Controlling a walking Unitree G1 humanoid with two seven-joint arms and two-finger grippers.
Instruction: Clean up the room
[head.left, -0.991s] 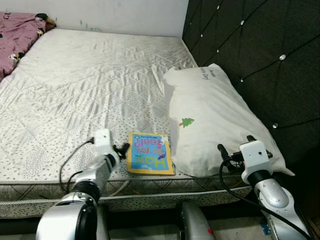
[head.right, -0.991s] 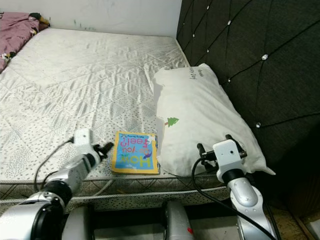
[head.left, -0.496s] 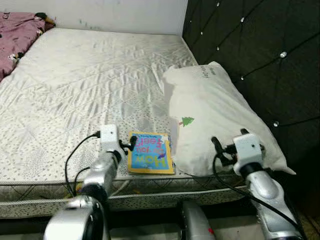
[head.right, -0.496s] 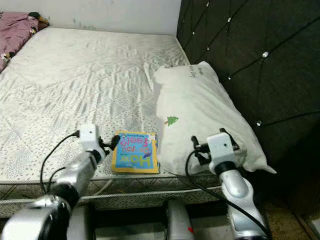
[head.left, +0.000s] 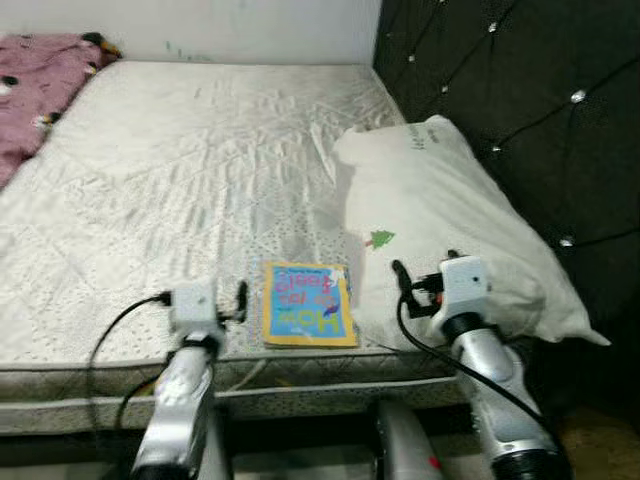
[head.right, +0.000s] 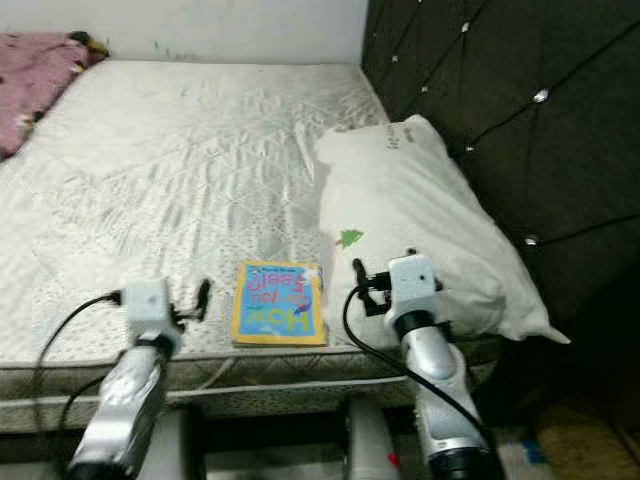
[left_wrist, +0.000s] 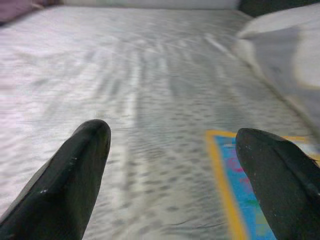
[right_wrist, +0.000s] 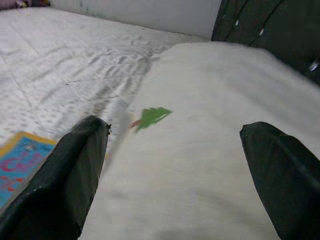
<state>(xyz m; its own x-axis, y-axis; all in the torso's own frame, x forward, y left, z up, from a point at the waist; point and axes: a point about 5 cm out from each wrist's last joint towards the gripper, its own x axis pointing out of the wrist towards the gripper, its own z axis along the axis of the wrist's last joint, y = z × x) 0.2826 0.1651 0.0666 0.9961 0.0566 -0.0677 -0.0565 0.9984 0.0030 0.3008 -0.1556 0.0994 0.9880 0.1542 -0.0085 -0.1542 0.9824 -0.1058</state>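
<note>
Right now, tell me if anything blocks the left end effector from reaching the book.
Nothing visible does. The left end effector is open, low over bare mattress, and the book lies flat just to its right. The pillow sits beyond the book.

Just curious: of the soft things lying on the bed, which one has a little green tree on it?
The white pillow against the dark headboard. The pink blanket at the far corner shows no tree.
</note>
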